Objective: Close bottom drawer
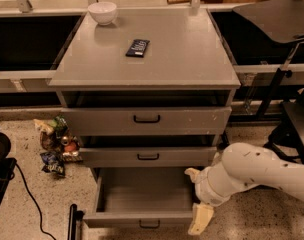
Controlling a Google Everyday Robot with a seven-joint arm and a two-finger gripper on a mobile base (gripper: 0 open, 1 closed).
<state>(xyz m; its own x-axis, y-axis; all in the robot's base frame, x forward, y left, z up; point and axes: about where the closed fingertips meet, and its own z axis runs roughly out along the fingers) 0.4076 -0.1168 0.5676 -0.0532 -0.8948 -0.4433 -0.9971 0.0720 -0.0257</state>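
Note:
The bottom drawer (142,218) of the grey cabinet stands pulled out, an empty grey box with a low front and a small black handle (149,225). My gripper (196,199) hangs at the drawer's right front corner, on the end of the white arm that comes in from the right. One cream finger (200,219) points down beside the drawer front, the other (191,173) sits higher, over the right wall. The middle drawer (148,156) and top drawer (147,119) are nearly shut.
A white bowl (102,12) and a dark snack bar (137,47) lie on the cabinet top. Snack bags (54,146) are piled on the floor to the left. A black cable (27,191) runs across the floor. A dark chair (287,24) stands at the right.

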